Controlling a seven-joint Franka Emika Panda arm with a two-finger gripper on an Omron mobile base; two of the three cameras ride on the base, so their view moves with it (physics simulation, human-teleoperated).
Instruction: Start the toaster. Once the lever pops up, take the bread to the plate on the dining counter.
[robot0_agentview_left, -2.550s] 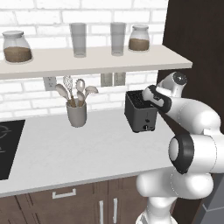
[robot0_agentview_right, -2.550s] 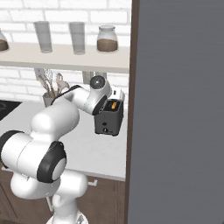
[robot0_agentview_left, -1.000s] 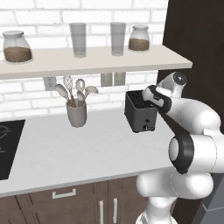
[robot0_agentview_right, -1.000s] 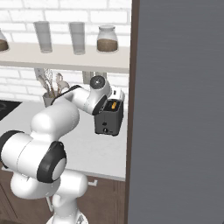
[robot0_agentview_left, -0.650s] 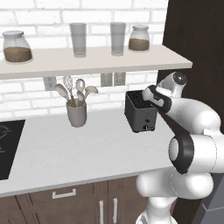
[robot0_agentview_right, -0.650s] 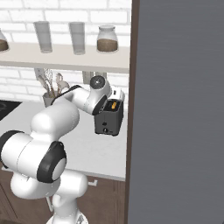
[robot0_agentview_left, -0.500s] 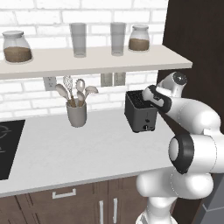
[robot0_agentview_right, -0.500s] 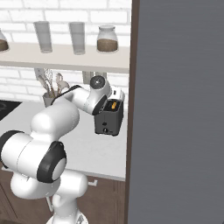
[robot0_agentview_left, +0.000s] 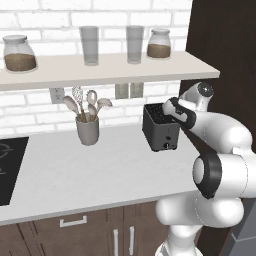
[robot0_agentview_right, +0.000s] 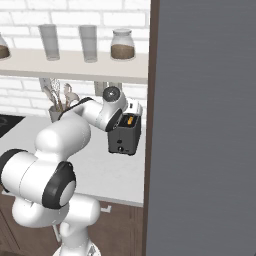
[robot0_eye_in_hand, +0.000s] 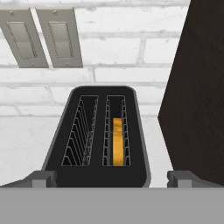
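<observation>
Working left to right across my hand view: the toaster (robot0_eye_in_hand: 98, 140) sits directly below the gripper (robot0_eye_in_hand: 112, 178), with its 2 slots running away from me toward the brick wall. The left slot is bare wire; the right slot holds the bread (robot0_eye_in_hand: 117, 141), sunk low and glowing orange, with its top edge well beneath the slot rim. To the right of that stands a dark cabinet panel (robot0_eye_in_hand: 197, 87), close beside the toaster.

The gripper's 2 fingertips show at the bottom corners, spread wide apart and holding nothing, straddling the toaster's near end. So the slice lies straight ahead and down from the hand, slightly right of centre, its long edge in line with the slot.

From the left base view, the arm is folded over the toaster (robot0_agentview_left: 161, 127) on the white worktop (robot0_agentview_left: 100, 170). I cannot pick out the lever here. I judge the toasting cycle is running, so the bread is not yet reachable; the grab must align with that right slot.
</observation>
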